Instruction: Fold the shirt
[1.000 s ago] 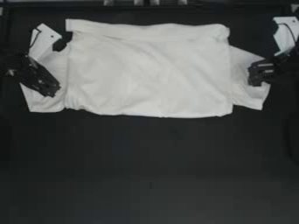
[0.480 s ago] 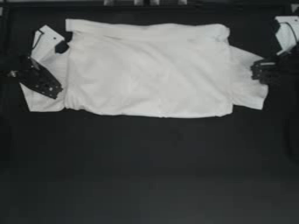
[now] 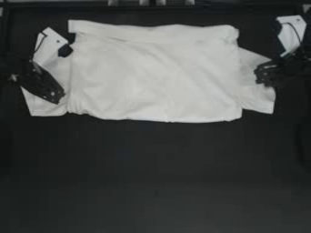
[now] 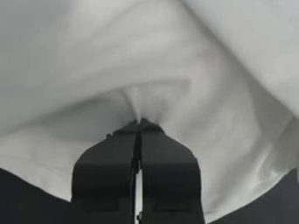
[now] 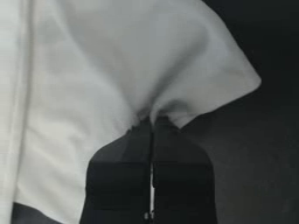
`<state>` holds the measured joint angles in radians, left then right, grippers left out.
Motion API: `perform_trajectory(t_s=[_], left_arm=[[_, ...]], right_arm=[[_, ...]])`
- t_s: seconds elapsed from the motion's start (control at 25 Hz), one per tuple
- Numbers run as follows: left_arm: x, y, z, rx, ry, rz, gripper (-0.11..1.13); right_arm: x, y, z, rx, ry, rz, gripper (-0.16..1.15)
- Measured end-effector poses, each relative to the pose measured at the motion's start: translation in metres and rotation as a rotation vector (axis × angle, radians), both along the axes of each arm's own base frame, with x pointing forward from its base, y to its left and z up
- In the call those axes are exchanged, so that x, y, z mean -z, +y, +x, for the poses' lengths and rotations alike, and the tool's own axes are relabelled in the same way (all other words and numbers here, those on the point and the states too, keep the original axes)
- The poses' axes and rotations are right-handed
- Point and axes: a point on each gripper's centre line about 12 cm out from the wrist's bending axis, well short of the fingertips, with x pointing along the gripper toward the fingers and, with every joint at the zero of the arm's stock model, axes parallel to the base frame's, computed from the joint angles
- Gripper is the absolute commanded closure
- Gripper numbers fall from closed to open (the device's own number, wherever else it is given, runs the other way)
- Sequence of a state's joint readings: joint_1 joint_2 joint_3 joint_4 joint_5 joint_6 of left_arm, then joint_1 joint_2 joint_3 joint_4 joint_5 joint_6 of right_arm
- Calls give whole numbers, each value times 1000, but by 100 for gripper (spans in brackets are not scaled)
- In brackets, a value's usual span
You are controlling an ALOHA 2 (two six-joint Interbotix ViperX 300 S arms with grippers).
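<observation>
Because the dark table (image 3: 152, 182) is slick under the soft, wrinkled white shirt (image 3: 152, 73) spread across its far half, a hasty lift could drag the whole folded body askew. Left gripper (image 4: 139, 122) and right gripper (image 5: 153, 119) each pinch a sleeve with jaws closed; thin fabric may slip free.

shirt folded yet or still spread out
Partly folded: the shirt lies as a flat rectangle, both sleeves still sticking out. The left hand and right hand each pinch a sleeve, fabric puckered at shut tips.
</observation>
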<state>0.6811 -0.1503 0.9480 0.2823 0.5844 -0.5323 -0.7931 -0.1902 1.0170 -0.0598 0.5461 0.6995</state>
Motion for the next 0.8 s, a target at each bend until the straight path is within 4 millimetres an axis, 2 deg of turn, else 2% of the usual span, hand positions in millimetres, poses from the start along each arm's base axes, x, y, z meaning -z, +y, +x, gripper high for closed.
perform_trajectory(t_s=[0.08, 0.28, 0.4, 0.8], left_arm=[[-5, 0, 4, 13, 6, 5, 101], [-32, 7, 17, 46, -9, 43, 101], [-49, 11, 30, 61, -51, 78, 101], [-97, 14, 78, 143, -185, 170, 101]], right_arm=[[-5, -1, 5, -10, -9, -9, 93], [-29, -4, 20, -53, -40, -51, 93], [-47, -6, 27, -67, -77, -91, 93], [-86, -6, 54, -125, -182, -177, 93]])
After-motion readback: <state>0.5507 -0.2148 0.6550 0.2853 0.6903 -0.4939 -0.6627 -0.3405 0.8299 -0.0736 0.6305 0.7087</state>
